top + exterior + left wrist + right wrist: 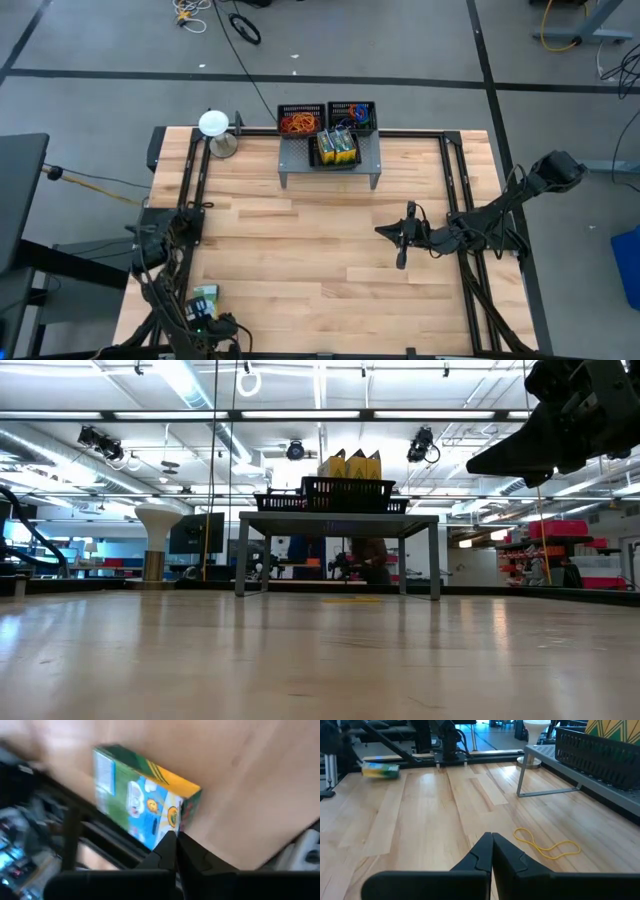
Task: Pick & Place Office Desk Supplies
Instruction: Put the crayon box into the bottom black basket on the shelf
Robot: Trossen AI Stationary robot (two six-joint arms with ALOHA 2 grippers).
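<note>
Meanwhile right claw (492,851) hovered closed and empty short of the yellow rubber band (547,846): light, floppy, flat on the tabletop (420,820); pinch one strand.

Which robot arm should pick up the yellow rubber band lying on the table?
The right one, probably. The yellow rubber band lies just ahead of the right gripper, near the shelf. The left gripper is over by the green box at the table's near left corner.

Mesh trays (326,119) atop grey shelf (330,165)
</note>
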